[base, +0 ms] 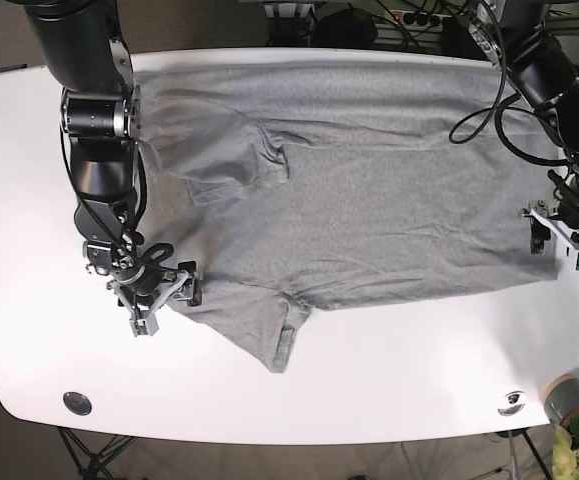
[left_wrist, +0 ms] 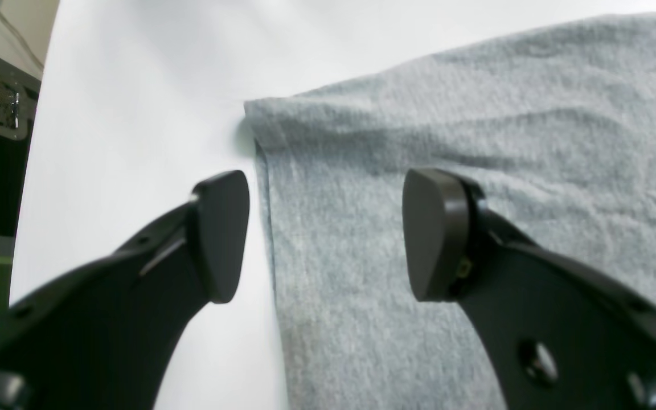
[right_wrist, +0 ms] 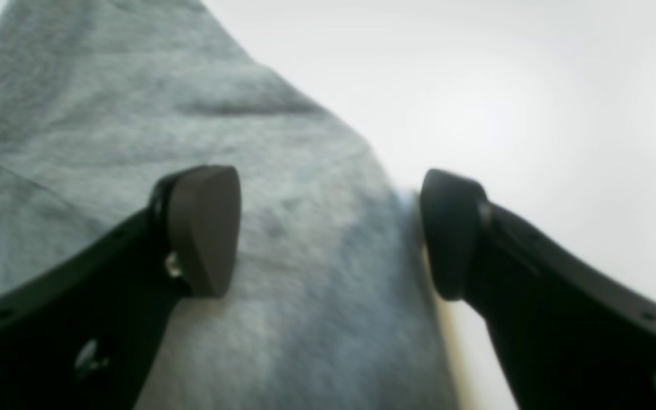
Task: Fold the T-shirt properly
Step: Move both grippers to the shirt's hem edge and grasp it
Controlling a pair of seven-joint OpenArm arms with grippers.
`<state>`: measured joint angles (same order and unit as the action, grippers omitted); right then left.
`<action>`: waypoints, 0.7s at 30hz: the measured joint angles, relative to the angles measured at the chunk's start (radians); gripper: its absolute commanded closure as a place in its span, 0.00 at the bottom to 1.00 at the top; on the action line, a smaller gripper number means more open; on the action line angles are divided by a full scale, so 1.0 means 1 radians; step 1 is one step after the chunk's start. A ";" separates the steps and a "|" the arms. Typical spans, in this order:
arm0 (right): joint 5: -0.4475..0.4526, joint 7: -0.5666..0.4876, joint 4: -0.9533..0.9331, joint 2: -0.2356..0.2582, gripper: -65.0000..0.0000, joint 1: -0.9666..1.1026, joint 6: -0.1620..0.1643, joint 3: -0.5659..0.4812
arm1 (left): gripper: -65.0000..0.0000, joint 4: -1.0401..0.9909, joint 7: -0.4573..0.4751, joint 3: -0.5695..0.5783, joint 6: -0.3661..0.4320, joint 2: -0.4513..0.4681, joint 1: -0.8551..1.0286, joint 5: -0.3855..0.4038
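Both open jaws straddle the T-shirt (base: 369,190) edges, lettering hidden.

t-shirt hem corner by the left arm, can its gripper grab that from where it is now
No, it must first move down to the cloth. The left gripper is open and straddles the T-shirt edge, one finger over the white table, one over cloth. Nothing lies between.

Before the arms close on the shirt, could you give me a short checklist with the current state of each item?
1. Left gripper open: ok.
2. Left gripper straddles the T-shirt edge, one finger over the white table, the other over cloth: ok.
3. Right gripper open: ok.
4. Right gripper straddles its shirt edge: ok.
5. Shirt spread flat: not ok, one sleeve lies folded over the body and wrinkles show.
6. Fingertips touching the fabric: left no, right cannot tell.
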<state>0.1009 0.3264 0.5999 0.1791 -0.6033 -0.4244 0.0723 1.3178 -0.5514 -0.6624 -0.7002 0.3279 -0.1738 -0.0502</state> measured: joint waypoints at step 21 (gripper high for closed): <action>0.012 -0.027 -0.013 -0.048 0.97 0.003 0.067 -0.045 | 0.03 -0.367 0.053 0.090 0.433 0.141 -0.209 0.013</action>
<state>0.1127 0.2996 0.5869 0.1310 -0.6006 -0.3576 0.0273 0.9508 -0.4980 -0.5720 -0.2668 0.4686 -0.3828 -0.0376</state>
